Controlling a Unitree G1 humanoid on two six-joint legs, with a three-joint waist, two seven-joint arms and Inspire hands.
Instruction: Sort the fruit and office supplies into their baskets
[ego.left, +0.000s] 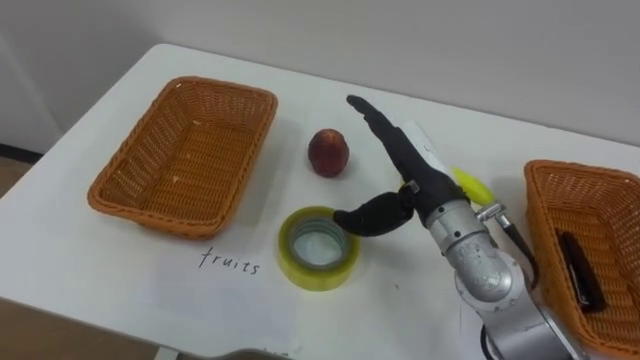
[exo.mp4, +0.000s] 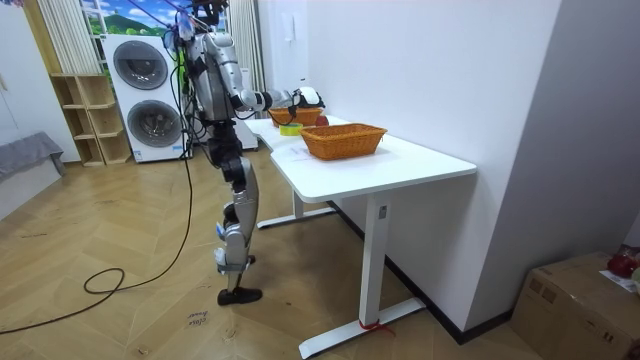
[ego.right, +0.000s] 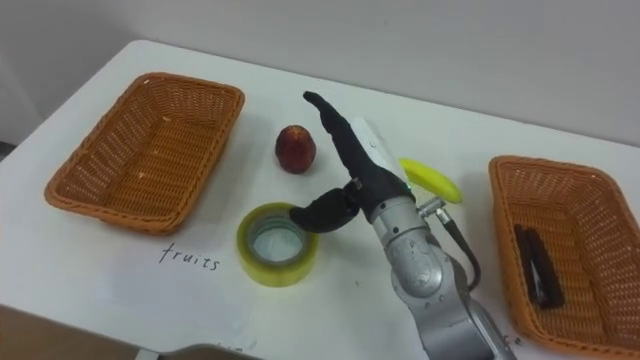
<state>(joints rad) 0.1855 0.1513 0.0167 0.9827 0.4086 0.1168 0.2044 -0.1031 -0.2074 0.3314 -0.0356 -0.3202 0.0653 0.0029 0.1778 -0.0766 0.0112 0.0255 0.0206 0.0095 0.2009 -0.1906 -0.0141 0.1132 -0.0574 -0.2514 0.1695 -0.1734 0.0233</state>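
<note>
Since the left basket (ego.left: 185, 155), marked "fruits" in handwriting (ego.left: 228, 262) on the white table (ego.left: 80, 250), has nothing in it, the fruit side of the sort looks barely begun. Next along, a red fruit (ego.left: 328, 152) sits on the table just right of that basket, apart from it. Nearer the robot a yellow tape roll (ego.left: 318, 248) lies flat, hole up. The right hand (ego.left: 410, 165) hangs over the table just right of these two: fingers straight, pointing away from the robot, thumb spread toward the roll's rim, nothing in its grasp. Whether the thumb touches the roll I can't tell. Behind the wrist a yellow item (ego.left: 470, 185) shows in part, prob. another fruit. Far right, the second basket (ego.left: 548, 225) has a dark slim object (ego.left: 578, 268) in it. Step in hand, I'd judge: a reach for the red fruit or the roll, w/ no grasp made yet. Next move calls for settling on one target, lowering onto it & curling round it, then carrying fruit left or tape right.
</note>
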